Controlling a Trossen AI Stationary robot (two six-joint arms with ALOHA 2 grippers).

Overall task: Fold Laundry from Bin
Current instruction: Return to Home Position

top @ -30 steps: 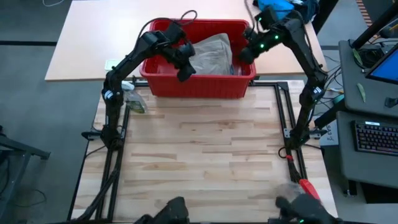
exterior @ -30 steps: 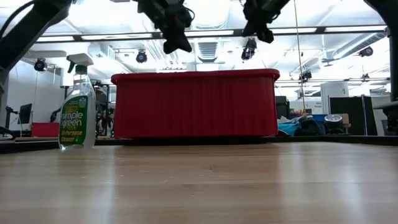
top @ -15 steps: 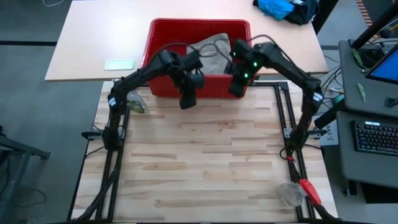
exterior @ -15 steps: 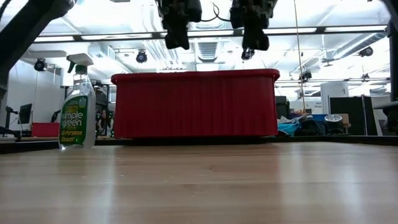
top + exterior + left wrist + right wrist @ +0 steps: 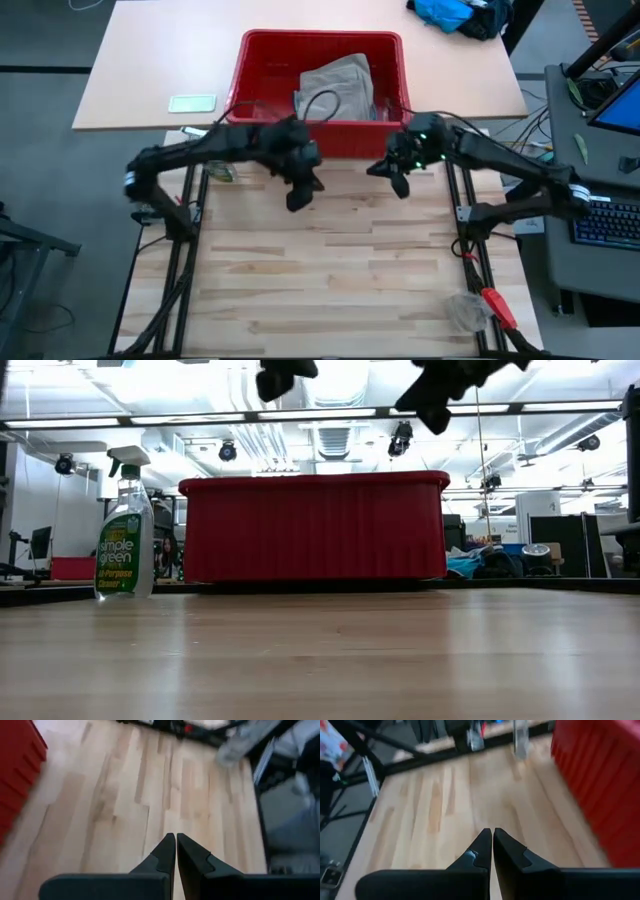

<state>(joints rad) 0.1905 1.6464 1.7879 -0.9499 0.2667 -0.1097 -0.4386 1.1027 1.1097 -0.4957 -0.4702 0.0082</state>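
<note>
While both dark arms hang over it, the wooden worktop [image 5: 330, 270] fills most of the high view. At its far side stands the red bin [image 5: 247, 80]. Inside the bin, on its right half, lies the laundry [image 5: 340, 82], with a khaki piece folded flat on top. A thin black cable [image 5: 322, 100] loops above it. What lies under the khaki piece cannot be made out.

The left arm [image 5: 210, 148] reaches in from the left side. The left jaws hang above the wood just in front of the bin, near the bin's middle. The left wrist view shows the two fingers [image 5: 162, 856] pressed together with nothing between them.

The right arm [image 5: 500, 160] reaches in from the right side. The right jaws hang above the wood near the bin's right front corner. Its fingers [image 5: 479, 854] are together too and hold nothing. The two sets of jaws are apart from each other and do not touch the bin.

A spray bottle [image 5: 123, 535] stands upright on the worktop, left of the bin. A bright blue cloth heap [image 5: 452, 14] lies on the pale table [image 5: 150, 60] behind, well away from the bin.
</note>
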